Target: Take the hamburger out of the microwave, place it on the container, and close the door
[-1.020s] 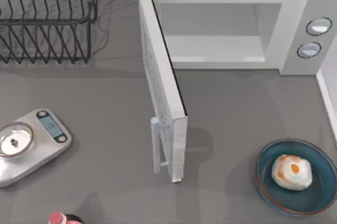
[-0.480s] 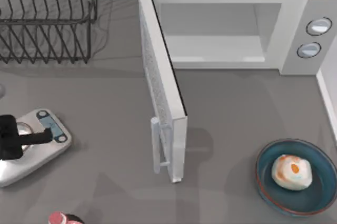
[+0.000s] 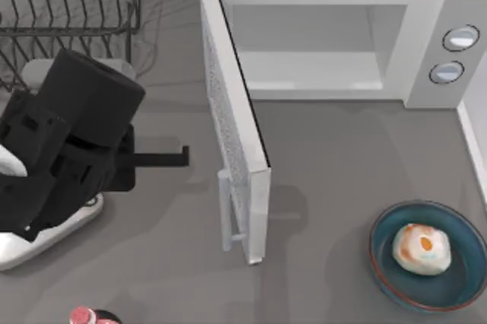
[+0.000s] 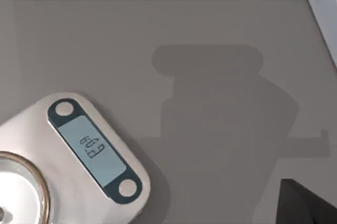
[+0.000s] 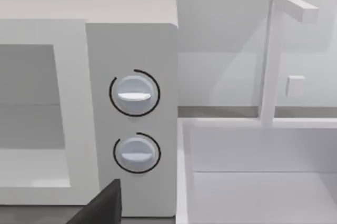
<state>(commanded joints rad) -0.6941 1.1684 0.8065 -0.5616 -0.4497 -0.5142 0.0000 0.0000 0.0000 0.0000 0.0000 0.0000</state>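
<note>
- hamburger (image 3: 421, 249) already sits in the container (image 3: 388, 278), near desk's right edge in top view; microwave (image 3: 426, 50) cavity looks empty. So judging by layout, only the door (image 3: 237, 141) is left to do.
- door stands wide open, swung out toward the desk front, roughly square to the oven face; white bar handle (image 3: 226, 210) on its outer side, near the free end.
- left pincer (image 3: 179, 158) reaches in from the left, just left of the door's outer face, apart from it, not touching. Can't tell how far its fingers are spread; nothing seen in its hold.
- left wrist view looks down on the scale (image 4: 95, 150) and bare desk (image 4: 221, 34).
- right arm parked; right wrist view faces the two oven buttons (image 5: 134, 93). Its pincer's state: can't tell.
- handling, my guess: door is a stiff, flat, hinged panel, light, w/ smooth slippery face. No need to grip; push the outer face near the free end/handle for best leverage, follow the arc.
- risk: pushing close to hinge = poor leverage, pincer may skid along the panel.
</note>
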